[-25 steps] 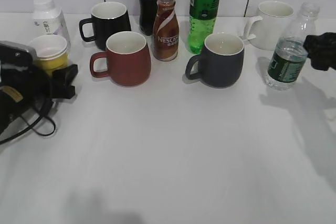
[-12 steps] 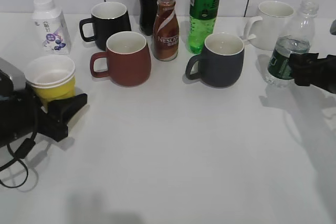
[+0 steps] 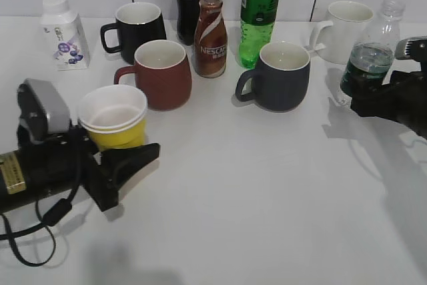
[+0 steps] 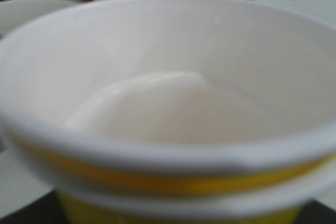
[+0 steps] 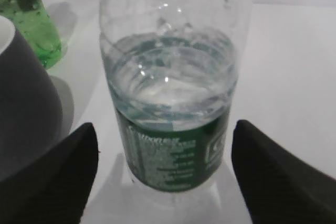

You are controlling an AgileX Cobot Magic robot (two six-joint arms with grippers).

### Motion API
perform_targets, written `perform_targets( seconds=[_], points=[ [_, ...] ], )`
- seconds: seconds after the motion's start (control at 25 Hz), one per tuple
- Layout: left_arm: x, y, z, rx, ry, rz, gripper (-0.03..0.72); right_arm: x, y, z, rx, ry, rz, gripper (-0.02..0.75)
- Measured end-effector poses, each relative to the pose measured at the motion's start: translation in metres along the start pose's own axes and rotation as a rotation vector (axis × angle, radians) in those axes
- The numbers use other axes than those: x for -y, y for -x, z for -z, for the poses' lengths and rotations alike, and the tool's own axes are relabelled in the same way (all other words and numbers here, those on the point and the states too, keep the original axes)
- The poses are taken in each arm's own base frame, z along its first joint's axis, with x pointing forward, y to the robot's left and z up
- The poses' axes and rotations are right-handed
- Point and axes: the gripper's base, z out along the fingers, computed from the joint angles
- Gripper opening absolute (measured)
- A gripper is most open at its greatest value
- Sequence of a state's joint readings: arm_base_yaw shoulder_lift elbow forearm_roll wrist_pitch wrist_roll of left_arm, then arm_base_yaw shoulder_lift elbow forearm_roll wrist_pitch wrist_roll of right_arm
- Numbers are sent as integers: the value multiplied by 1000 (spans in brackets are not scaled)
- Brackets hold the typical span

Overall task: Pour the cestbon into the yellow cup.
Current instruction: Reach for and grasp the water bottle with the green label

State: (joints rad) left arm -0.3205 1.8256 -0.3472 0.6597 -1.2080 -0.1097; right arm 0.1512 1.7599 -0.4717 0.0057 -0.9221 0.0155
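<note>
With the left tool [image 3: 123, 155] pinching the yellow cup [image 3: 115, 121] on the counter's [image 3: 253, 191] left side, the spread right tool [image 5: 163, 171] should close squarely on the water bottle's [image 5: 170, 103] label before lifting.

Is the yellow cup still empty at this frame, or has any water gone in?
Empty: the left wrist view shows the yellow cup with a dry white inside and no water.
</note>
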Motion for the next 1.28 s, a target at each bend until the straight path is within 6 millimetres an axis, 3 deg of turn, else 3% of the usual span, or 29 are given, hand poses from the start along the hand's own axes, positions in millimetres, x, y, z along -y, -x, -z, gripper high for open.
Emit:
perform_targets(
  seconds=[0.28, 0.6, 0.84, 1.0, 1.28],
  points=[
    [16, 19, -26, 69, -100, -66, 438, 0, -13, -10, 86, 6, -1, 646],
    [20, 35, -52, 75, -137, -107, 438, 0, -25, -37, 102, 1, -4, 644],
    [16, 32, -65, 68, -141, -59, 438, 0, -19, -53, 142, 1, -5, 571],
    [13, 34, -70, 77, -144, -63, 438, 0, -18, -54, 146, 0, -6, 467],
    [19, 39, -80, 53, -166, -98, 438, 1, -18, -54, 151, -10, -11, 462]
  ],
)
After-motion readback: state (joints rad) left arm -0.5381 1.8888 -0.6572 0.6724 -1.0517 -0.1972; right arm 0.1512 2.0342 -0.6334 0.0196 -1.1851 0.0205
